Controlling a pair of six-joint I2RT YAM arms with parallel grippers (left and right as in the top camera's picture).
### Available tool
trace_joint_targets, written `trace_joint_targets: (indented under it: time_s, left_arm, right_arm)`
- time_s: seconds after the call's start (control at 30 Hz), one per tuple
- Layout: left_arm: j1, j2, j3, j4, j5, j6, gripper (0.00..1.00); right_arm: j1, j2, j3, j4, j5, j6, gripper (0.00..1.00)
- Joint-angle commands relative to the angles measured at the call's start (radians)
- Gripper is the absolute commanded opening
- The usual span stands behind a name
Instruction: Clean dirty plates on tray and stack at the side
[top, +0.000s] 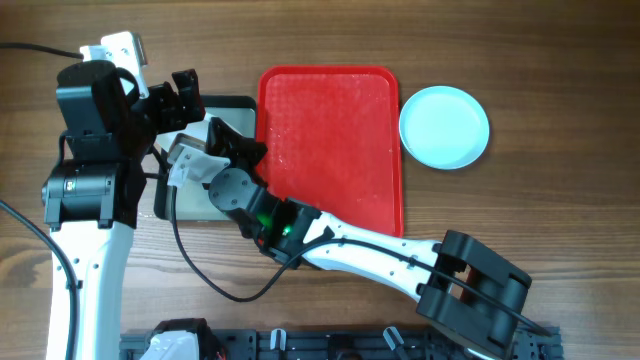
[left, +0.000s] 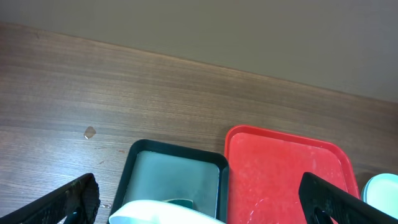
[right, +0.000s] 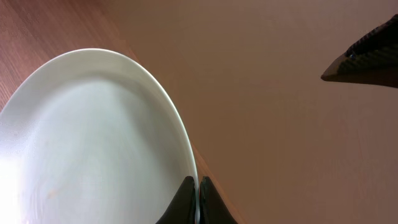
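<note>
Over at the dark tray (left: 177, 151), left of the red tray (top: 330, 150), the right arm's jaws pinch only the white plate (right: 87, 143)'s thin rim, so it could tilt or slip free and drop, while the left arm's jaws hang wide apart nearby.
</note>
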Motion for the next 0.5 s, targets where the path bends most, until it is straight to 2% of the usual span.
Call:
trace_joint_targets:
  time_s: [0.0, 0.47]
  left_arm:
    - [0.0, -0.004, 0.012, 0.003, -0.01, 0.005, 1.0]
    - [0.0, -0.004, 0.012, -0.002, -0.01, 0.005, 1.0]
  right_arm:
    - [0.008, -0.027, 0.017, 0.01, 0.019, -0.002, 0.04]
    - [0.008, -0.027, 0.017, 0.01, 0.018, -0.018, 0.04]
